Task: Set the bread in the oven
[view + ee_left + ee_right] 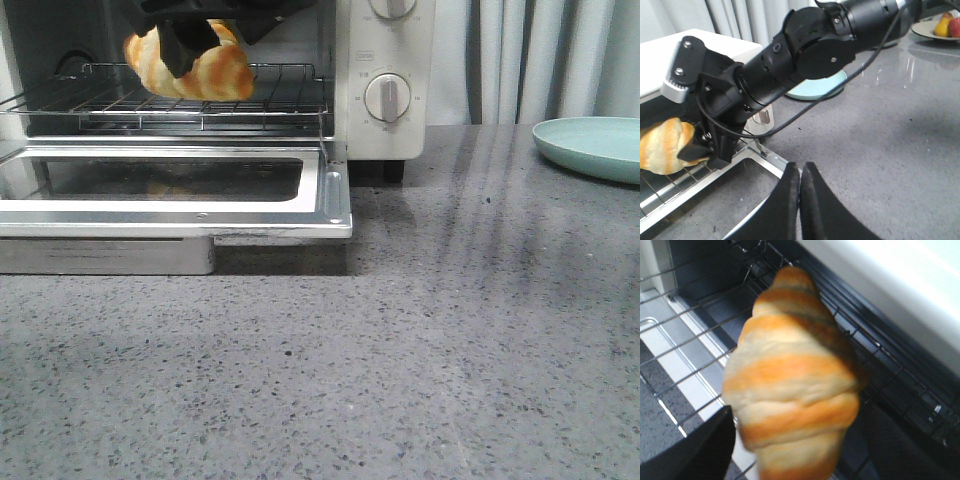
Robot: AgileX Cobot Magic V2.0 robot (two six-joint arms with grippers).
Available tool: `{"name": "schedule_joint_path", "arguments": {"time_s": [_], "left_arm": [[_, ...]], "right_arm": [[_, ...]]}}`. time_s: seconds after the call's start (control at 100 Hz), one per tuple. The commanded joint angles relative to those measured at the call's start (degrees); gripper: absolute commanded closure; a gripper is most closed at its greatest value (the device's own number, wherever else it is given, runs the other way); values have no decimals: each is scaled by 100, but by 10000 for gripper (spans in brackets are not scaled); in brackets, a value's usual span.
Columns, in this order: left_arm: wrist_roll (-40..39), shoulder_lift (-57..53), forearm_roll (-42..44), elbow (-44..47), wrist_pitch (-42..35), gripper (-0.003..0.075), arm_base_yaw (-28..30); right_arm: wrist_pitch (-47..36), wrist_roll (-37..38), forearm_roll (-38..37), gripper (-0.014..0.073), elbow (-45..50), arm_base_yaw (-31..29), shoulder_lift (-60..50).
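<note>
The bread (215,72), golden-orange with cream stripes, is held inside the open oven (390,130) by my right gripper (185,45), which is shut on it. The bread is at the wire rack (280,100); I cannot tell whether it rests on it. In the right wrist view the bread (795,375) fills the space between the black fingers (705,450), over the rack (700,340). In the left wrist view the right arm (805,55) reaches to the oven with the bread (662,145). My left gripper (800,170) is shut and empty above the countertop by the door's corner.
The oven's glass door (320,190) lies open and flat over the grey speckled countertop (400,350). A pale teal plate (590,145) stands at the right, also in the left wrist view (820,90). A plate of fruit (940,27) stands farther off. Curtains hang behind.
</note>
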Motion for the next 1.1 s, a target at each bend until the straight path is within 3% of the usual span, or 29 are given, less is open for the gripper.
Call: {"name": "schedule_joint_path", "arguments": {"time_s": [0.0, 0.06, 0.15, 0.33, 0.71, 1.09], "left_arm": [[-224, -24, -288, -152, -625, 742, 14], [-265, -125, -277, -110, -832, 742, 14], [-277, -345, -277, 79, -1155, 742, 14], [-444, -910, -277, 674, -1691, 742, 14], [-538, -1962, -264, 1942, -2273, 742, 14], [-538, -1990, -274, 2349, -2273, 741, 14]], "right_arm": [[-81, 26, 107, 59, -195, 10, -467], [72, 26, 256, 94, -171, 65, -607], [104, 26, 263, 239, -85, 193, -839], [46, 26, 298, 671, 420, 337, -1494], [-1360, 26, 61, 658, 3573, 311, -4729], [-271, 26, -715, 659, 5381, 311, -8479]]}}
